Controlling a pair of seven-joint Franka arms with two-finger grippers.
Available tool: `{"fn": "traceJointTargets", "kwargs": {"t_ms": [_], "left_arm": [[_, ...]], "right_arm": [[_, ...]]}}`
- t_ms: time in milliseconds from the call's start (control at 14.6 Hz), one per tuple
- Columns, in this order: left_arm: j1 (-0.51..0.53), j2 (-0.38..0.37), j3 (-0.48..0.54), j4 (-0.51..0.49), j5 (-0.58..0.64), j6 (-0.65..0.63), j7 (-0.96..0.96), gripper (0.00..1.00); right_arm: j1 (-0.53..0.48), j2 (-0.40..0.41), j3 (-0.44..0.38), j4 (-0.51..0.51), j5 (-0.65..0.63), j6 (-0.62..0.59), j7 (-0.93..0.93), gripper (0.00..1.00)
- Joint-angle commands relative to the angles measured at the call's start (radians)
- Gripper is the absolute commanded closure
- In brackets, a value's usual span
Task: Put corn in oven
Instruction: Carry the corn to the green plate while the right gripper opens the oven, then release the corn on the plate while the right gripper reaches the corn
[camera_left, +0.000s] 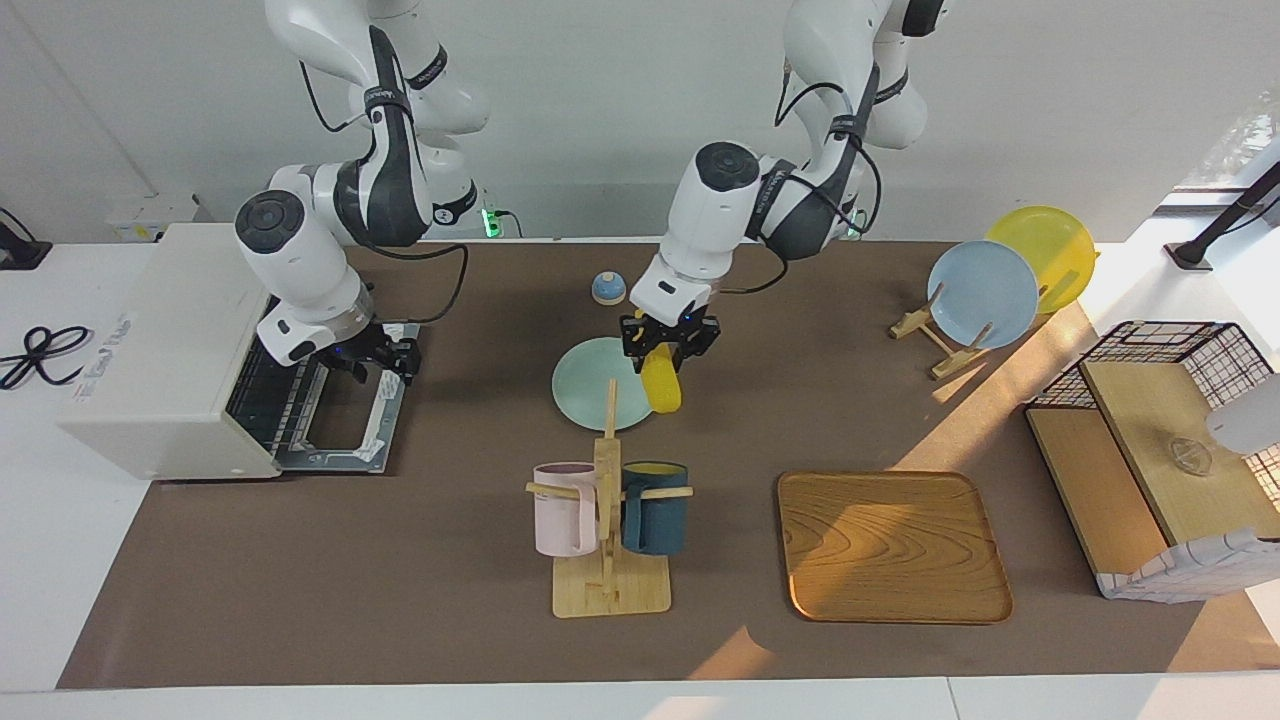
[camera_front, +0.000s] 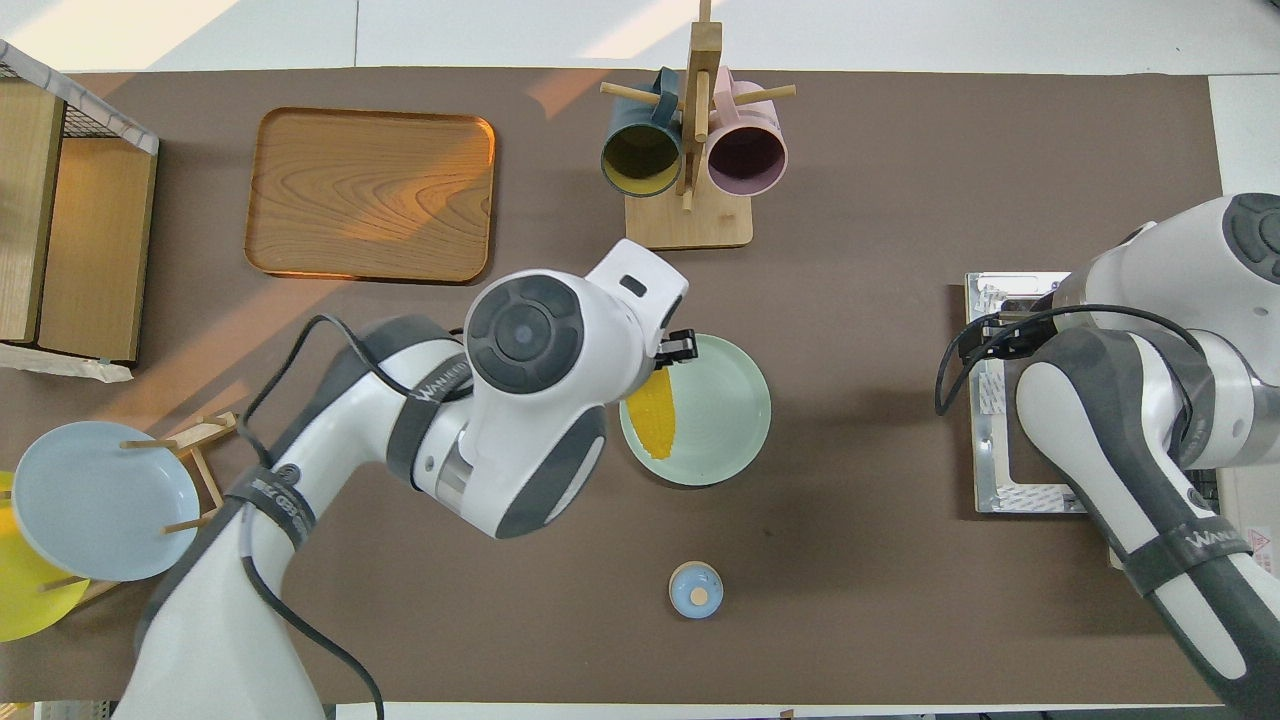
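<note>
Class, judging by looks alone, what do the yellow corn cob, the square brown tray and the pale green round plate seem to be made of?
Yellow corn cob: probably plastic; uniform bright yellow. Square brown tray: wood or wood-look, with visible swirling grain. Pale green round plate: possibly ceramic or plastic; smooth, with faint concentric rings.

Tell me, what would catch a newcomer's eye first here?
Probably the bright yellow corn, shut in the left tool and hanging over the pale green plate in the middle of the table. Next, the white oven at the right arm's end, its door dropped open, with the right tool over that door.
</note>
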Motion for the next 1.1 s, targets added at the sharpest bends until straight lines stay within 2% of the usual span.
{"fn": "traceJointTargets", "kwargs": {"t_ms": [0, 206, 756, 824, 893, 1031], "left_arm": [[-0.069, 0.048, 0.024, -0.038, -0.017, 0.124, -0.03, 1.0], [-0.112, 0.124, 0.025, -0.041, -0.015, 0.217, -0.041, 1.0], [-0.11, 0.124, 0.027, -0.064, -0.014, 0.21, -0.021, 1.0], [-0.112, 0.122, 0.025, -0.065, -0.012, 0.21, -0.021, 0.67], [-0.112, 0.122, 0.027, -0.065, -0.012, 0.205, -0.021, 0.01], [-0.103, 0.112, 0.028, -0.058, -0.007, 0.166, -0.019, 0.0]], "right_arm": [[-0.019, -0.002, 0.004, -0.003, 0.02, -0.007, 0.005, 0.0], [-0.034, -0.005, 0.004, -0.011, 0.022, -0.011, 0.007, 0.0], [-0.01, -0.001, 0.01, -0.006, 0.02, 0.033, -0.001, 0.0], [-0.008, -0.001, 0.01, -0.006, 0.022, 0.033, -0.001, 0.0], [-0.007, -0.001, 0.01, -0.006, 0.02, 0.035, -0.001, 0.0], [0.002, -0.001, 0.01, -0.006, 0.022, 0.035, -0.001, 0.0]]}}
